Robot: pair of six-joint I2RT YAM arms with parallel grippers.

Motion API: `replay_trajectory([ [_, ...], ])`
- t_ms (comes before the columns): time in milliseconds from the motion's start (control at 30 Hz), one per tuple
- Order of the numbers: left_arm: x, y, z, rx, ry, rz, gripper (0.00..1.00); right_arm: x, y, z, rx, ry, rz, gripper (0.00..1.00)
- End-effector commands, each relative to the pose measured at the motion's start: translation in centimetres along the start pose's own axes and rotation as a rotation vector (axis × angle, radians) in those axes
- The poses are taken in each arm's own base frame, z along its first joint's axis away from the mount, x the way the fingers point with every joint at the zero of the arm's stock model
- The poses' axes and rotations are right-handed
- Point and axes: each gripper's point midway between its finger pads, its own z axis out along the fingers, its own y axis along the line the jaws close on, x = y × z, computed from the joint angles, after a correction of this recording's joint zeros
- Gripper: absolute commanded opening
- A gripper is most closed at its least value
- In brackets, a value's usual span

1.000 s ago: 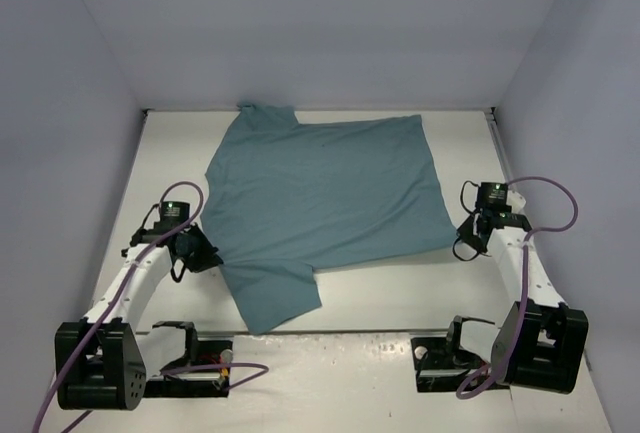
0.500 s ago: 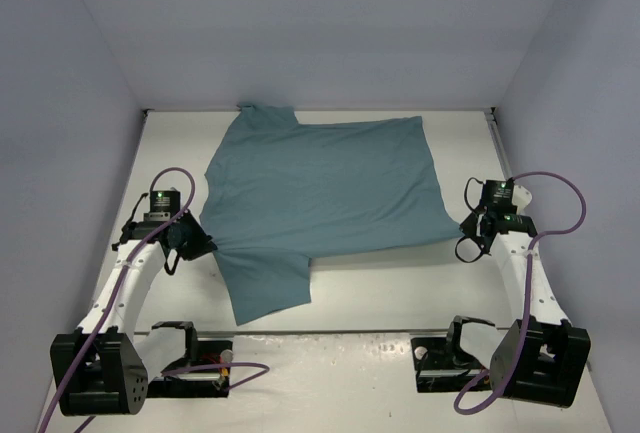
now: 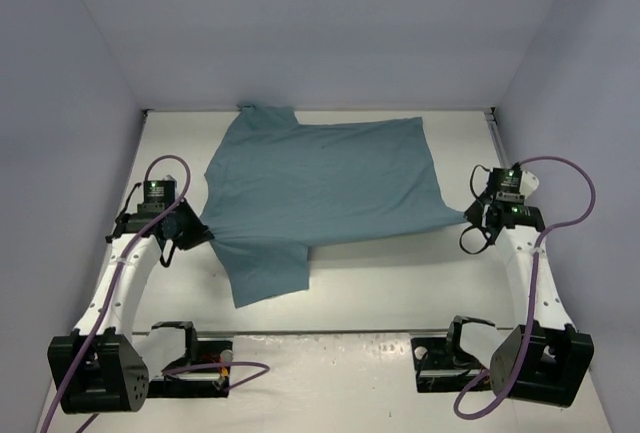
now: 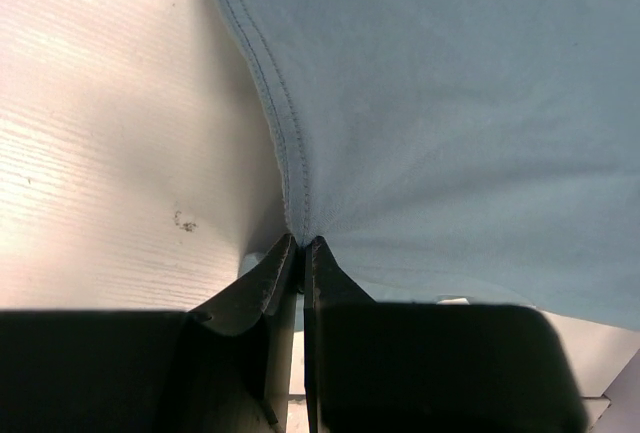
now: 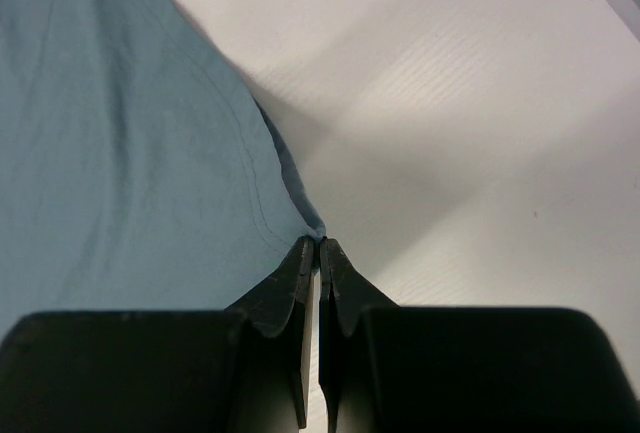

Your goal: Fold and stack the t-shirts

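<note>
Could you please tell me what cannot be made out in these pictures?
- Left wrist view: the shut left tool hides how much of the t-shirt it pinches; the frame edges cut off the rest of the garment.
- Right wrist view: the right tool hides its pinch likewise.
- Top view: the t-shirt covers the table beneath it; its neckline is too small to find.

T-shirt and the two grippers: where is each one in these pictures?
t-shirt (image 3: 320,188): top view, middle of its body.
left gripper (image 4: 301,245): left wrist view, fingertips pinching a stitched edge.
right gripper (image 5: 320,246): right wrist view, fingertips pinching a corner.
</note>
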Motion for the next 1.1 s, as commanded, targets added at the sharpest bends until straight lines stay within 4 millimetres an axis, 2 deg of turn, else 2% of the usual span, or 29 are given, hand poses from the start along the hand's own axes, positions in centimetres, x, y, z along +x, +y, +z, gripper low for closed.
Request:
replay_trajectory([
  [0, -3.2, -1.3, -0.7, 0.007, -0.065, 0.013, 0.00, -3.1, 1.2, 0.3, 0.001, -0.046, -0.020, 0.00],
  [200, -6.4, -2.3, 0.3, -0.016, -0.096, 0.023, 0.00, -4.2, 2.2, 2.4, 0.026, -0.009, -0.044, 0.00],
  [367, -8.0, -2.9, 1.8, -0.027, -0.089, 0.030, 0.00, -4.8, 3.7, 4.2, 0.015, 0.017, -0.065, 0.00],
  [600, -8.4, -2.8, 2.2, -0.032, -0.089, 0.038, 0.00, -5.1, 5.8, 5.6, 0.004, 0.030, -0.129, 0.00],
  [800, -8.2, -1.0, 2.1, -0.050, -0.092, 0.011, 0.00, -5.0, 6.1, 6.7, 0.022, 0.040, -0.165, 0.00],
  [1067, -9.0, -1.0, 2.9, -0.047, -0.089, -0.003, 0.00, -5.9, 6.9, 8.0, 0.034, 0.034, -0.198, 0.00],
])
